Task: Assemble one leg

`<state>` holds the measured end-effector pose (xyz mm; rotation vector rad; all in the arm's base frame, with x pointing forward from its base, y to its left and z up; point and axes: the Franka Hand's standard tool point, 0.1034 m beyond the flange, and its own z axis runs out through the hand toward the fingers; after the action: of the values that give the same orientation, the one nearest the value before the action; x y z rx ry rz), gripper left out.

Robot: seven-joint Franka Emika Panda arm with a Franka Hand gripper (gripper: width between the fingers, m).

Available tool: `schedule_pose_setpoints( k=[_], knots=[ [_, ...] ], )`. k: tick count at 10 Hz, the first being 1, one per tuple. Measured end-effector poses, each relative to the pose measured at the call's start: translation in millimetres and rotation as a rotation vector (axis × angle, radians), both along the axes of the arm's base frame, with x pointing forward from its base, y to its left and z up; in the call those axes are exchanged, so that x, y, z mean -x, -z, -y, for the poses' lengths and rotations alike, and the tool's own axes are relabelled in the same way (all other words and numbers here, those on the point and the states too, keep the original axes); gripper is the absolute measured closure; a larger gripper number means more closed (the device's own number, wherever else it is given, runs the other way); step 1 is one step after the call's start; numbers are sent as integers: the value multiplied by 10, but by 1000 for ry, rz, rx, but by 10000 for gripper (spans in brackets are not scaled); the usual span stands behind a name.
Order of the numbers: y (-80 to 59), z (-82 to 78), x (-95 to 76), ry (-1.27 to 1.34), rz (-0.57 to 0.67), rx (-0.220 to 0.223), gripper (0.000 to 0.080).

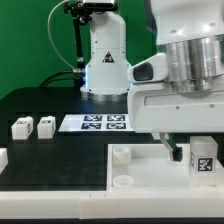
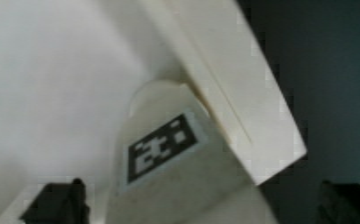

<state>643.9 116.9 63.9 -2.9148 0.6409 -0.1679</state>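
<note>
One leg [image 1: 203, 158], a small white block with a black-and-white tag, stands upright on the large flat white tabletop piece [image 1: 70, 172] near its right end in the exterior view. My gripper [image 1: 198, 152] hangs right over this leg, open, with one dark finger [image 1: 175, 150] beside it and a small gap between them. In the wrist view the same leg [image 2: 159, 148] lies between my two dark fingertips [image 2: 61, 203], against the tabletop's raised edge [image 2: 230, 90]. Two more legs [image 1: 20, 128] [image 1: 45, 126] stand on the black table at the exterior view's left.
The marker board [image 1: 100, 123] lies flat in the middle of the table. Round corner sockets [image 1: 120, 155] [image 1: 122, 182] rise from the tabletop piece. Another white part [image 1: 2, 157] shows at the left edge. The robot's white base [image 1: 105, 60] stands behind.
</note>
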Motion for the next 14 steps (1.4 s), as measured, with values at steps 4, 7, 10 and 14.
schedule_pose_setpoints(
  k=[4,7,10,14],
  knots=[
    [5,-103,6,-215,38,78,197],
    [28,0,21,-31,11,63,506],
    [32,30,32,370,-40,-7,506],
    [29,1,47,1036,-192,-148,506]
  ],
)
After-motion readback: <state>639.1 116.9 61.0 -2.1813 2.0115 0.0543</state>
